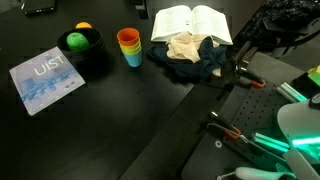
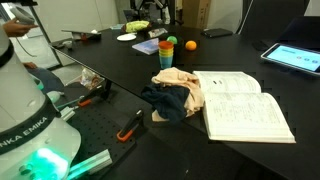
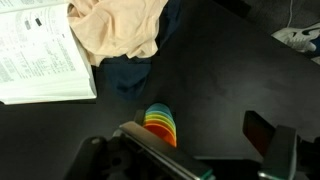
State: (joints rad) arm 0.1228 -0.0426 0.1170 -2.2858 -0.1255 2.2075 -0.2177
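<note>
Your gripper [image 3: 178, 148] hangs spread wide along the bottom edge of the wrist view, holding nothing. The stack of cups [image 3: 160, 122] stands at lower centre, just beyond it. Because they are nested, they stay upright as one column on the bench [image 3: 230, 80], below the cloths [image 3: 120, 30] and book [image 3: 40, 50].

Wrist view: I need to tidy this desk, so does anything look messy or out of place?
Yes: a beige cloth and a dark blue cloth lie crumpled in a heap, the beige one lapping onto the open book. The stacked cups stand upright; nothing looks spilled.
</note>
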